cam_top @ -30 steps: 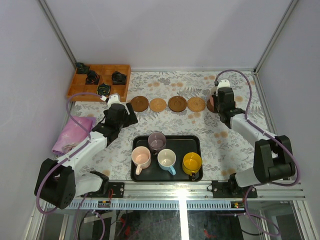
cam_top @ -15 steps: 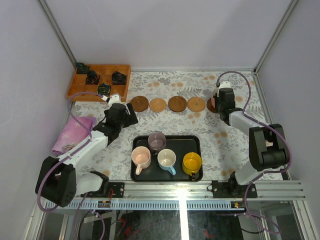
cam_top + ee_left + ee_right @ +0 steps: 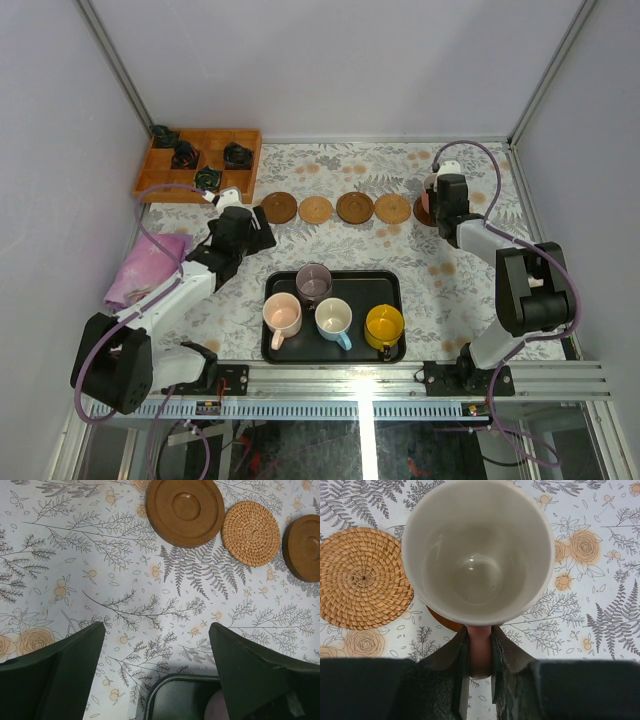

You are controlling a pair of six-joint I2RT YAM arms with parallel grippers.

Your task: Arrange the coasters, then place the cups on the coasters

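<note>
Four coasters lie in a row at the back: dark [image 3: 279, 208], woven tan [image 3: 316, 210], dark [image 3: 354, 207], woven tan [image 3: 393, 209]. My right gripper [image 3: 480, 640] is shut on the handle of a salmon-pink cup [image 3: 477, 550], upright over another dark coaster [image 3: 445, 622] at the row's right end [image 3: 424, 208]; whether it touches I cannot tell. Peach-pink [image 3: 283, 314], mauve [image 3: 314, 282], light blue [image 3: 334, 318] and yellow [image 3: 385, 325] cups stand on the black tray [image 3: 385, 285]. My left gripper [image 3: 156, 627] hangs open and empty over the tray's far left corner [image 3: 175, 700].
A wooden compartment box [image 3: 222, 136] with small black objects sits at the back left. A pink cloth [image 3: 148, 268] lies by the left wall. Cage walls and posts close in the flowered table on three sides.
The right arm's elbow has moved slightly away from the right wall, while its gripper and the cup stayed over the end coaster. The left arm has not moved.
</note>
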